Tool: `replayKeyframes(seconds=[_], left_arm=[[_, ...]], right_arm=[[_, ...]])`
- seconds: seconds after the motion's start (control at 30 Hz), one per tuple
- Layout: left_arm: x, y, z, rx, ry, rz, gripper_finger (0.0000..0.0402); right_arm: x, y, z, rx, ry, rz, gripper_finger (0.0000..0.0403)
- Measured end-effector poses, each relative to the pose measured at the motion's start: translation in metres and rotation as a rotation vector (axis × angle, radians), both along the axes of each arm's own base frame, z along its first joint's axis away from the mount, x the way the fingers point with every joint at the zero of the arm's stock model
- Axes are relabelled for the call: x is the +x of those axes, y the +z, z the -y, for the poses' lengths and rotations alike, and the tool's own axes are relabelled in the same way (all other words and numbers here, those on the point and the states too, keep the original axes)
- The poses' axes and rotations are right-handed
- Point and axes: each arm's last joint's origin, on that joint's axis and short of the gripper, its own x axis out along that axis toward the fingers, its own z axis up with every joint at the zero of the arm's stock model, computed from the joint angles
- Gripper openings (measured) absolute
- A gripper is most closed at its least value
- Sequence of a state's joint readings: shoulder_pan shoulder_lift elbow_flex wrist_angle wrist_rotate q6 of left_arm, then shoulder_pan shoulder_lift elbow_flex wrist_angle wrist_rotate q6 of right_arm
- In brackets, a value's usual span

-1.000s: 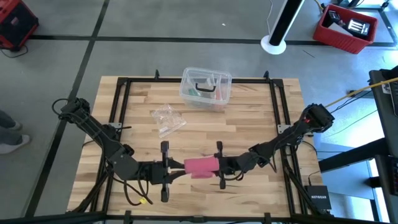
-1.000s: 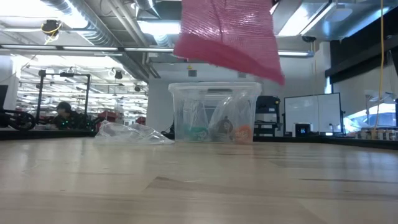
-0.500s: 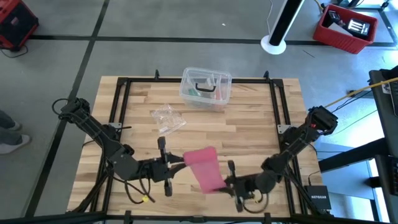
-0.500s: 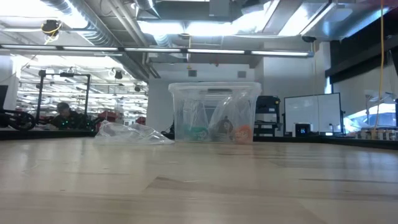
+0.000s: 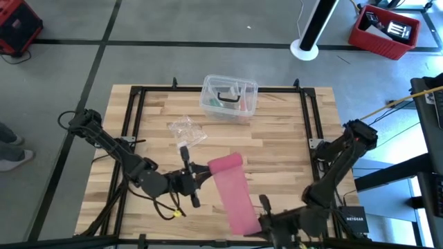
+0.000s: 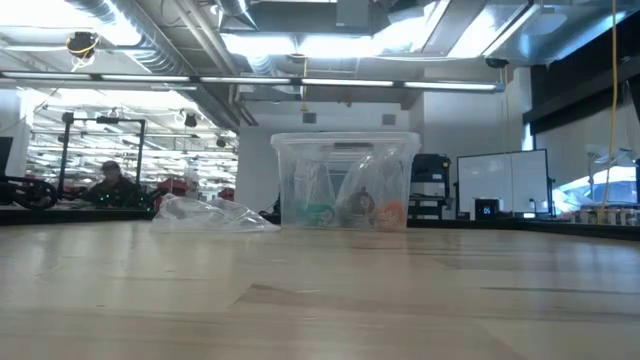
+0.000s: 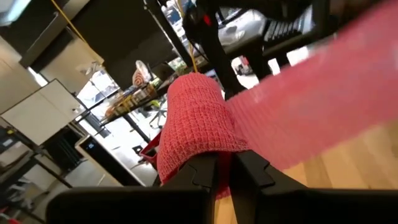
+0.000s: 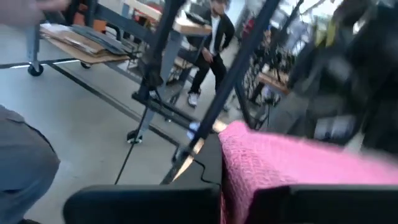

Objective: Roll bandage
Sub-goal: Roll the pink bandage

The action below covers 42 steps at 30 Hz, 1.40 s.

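Two end effectors hold the bandage (image 5: 232, 190) stretched between them over the near half of the surface (image 5: 277, 149) – left end effector (image 5: 199, 168) clamped on its rolled end, nearest the clear box (image 5: 229, 97), right end effector (image 5: 258, 223) pinching the loose tail at the surface's near edge – crumpled wrapper (image 5: 186, 131) beside the box
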<state>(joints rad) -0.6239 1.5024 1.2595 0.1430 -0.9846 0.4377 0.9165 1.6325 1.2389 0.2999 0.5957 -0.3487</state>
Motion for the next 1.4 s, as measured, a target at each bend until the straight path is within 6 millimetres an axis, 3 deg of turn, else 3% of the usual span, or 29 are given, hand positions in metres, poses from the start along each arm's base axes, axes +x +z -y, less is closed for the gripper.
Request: replayKeyframes(seconds=[0.2, 0.4, 0.67, 0.83, 1.0, 1.23, 1.4], left_arm=[[-0.002, -0.02, 0.001, 0.014, -0.001, -0.037, 0.0017], [0.002, -0.037, 0.003, 0.04, 0.002, -0.077, 0.0017], [0.015, -0.069, 0.018, 0.13, -0.028, -0.176, 0.0017], [0.016, -0.083, 0.031, 0.16, -0.056, -0.211, 0.0017], [0.016, -0.094, 0.038, 0.187, -0.067, -0.238, 0.0017], [0.012, -0.098, 0.045, 0.205, -0.092, -0.252, 0.0017], [0.008, -0.097, 0.05, 0.219, -0.092, -0.247, 0.0017]], right_arm=[[-0.002, 0.047, -0.006, -0.031, 0.02, 0.104, 0.0002], [0.01, 0.079, 0.005, 0.006, -0.018, 0.167, 0.0002], [0.034, 0.109, 0.036, 0.118, -0.141, 0.201, 0.0002], [0.048, 0.128, 0.07, 0.211, -0.247, 0.178, 0.0002], [0.07, 0.13, 0.109, 0.304, -0.354, 0.089, 0.0008], [0.102, 0.107, 0.175, 0.519, -0.403, -0.168, 0.0003], [0.11, 0.092, 0.216, 0.632, -0.483, -0.332, 0.0011]])
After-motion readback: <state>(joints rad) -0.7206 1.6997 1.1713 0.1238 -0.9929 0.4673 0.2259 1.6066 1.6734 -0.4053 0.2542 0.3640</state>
